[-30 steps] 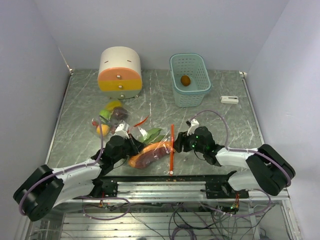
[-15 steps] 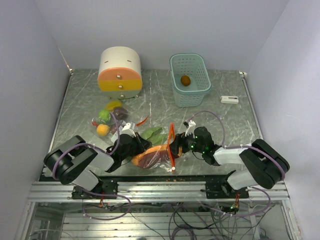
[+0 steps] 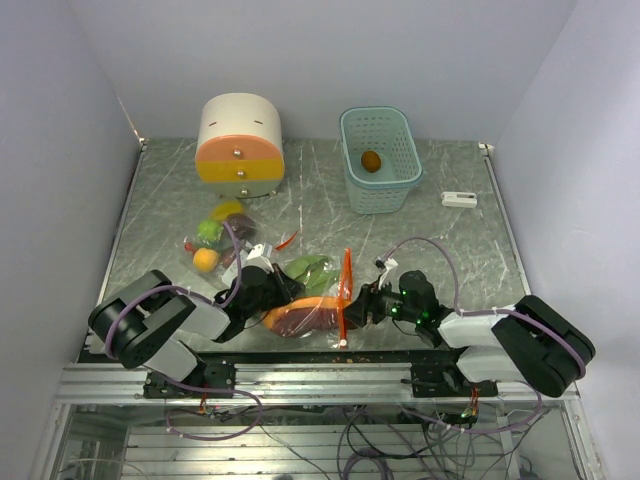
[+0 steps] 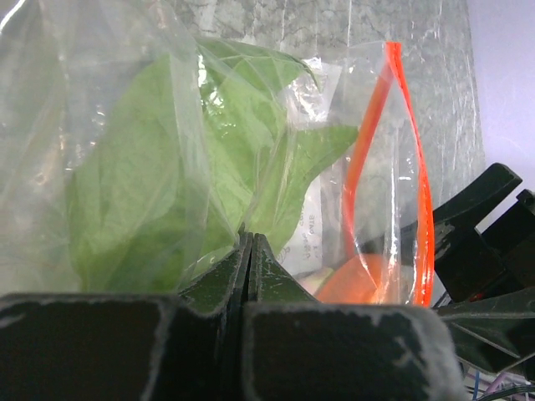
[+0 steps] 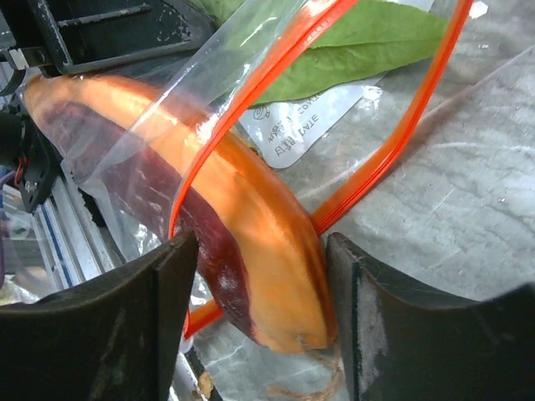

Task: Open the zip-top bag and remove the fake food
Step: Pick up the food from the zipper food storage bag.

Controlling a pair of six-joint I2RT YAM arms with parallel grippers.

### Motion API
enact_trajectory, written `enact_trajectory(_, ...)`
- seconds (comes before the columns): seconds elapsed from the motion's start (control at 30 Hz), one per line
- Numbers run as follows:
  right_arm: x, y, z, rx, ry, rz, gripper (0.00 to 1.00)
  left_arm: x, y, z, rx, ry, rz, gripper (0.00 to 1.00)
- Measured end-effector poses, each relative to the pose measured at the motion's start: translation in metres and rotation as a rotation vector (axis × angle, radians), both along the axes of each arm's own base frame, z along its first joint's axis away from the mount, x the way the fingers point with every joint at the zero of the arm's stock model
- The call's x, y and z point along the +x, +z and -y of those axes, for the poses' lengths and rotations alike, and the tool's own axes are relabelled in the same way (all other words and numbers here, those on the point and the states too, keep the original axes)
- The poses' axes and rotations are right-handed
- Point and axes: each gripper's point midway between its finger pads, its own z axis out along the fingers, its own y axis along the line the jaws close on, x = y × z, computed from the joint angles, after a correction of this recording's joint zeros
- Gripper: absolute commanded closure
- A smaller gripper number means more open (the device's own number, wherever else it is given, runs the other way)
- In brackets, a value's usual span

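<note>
Left gripper [image 4: 249, 242] is pinched closed on the zip-top bag [image 4: 50, 50] by the counter's [image 3: 430, 220] near edge, green leaf [image 4: 142, 192] inside. Right gripper [image 5: 259, 246] straddles the orange-and-red piece [image 5: 242, 225] at the bag's mouth (squeezing or not, unclear).

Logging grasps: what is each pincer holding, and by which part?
Left pincer: zip-top bag, by its clear wall. Right pincer straddles the orange-and-maroon piece near its end; grip unclear.

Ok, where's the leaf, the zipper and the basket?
leaf [image 4: 150, 192], left wrist view, middle of the leaf, behind the bag film
zipper [image 5: 399, 134], right wrist view, on its orange strip
basket [image 3: 385, 198], top external view, on its near wall
</note>
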Motion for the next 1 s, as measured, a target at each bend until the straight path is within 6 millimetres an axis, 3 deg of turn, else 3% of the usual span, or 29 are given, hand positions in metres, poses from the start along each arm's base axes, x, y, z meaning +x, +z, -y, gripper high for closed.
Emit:
enact_trajectory(0.43, -0.018, -0.007, -0.002, 0.024, 0.057, -0.044, 0.99, 0.002, 0.000, -0.002, 0.010, 0.012, 0.002, 0.93)
enact_trajectory(0.67, -0.011, 0.011, 0.003, 0.021, 0.015, 0.022, 1.00, 0.002, 0.000, -0.005, 0.019, 0.022, 0.000, 0.93)
enact_trajectory(0.87, 0.009, 0.034, 0.014, -0.038, -0.079, 0.093, 1.00, 0.002, 0.002, -0.012, 0.046, 0.048, 0.001, 0.93)
enact_trajectory(1.0, 0.024, 0.036, 0.027, -0.123, -0.153, 0.092, 1.00, 0.002, 0.006, -0.020, 0.067, 0.070, 0.011, 0.93)
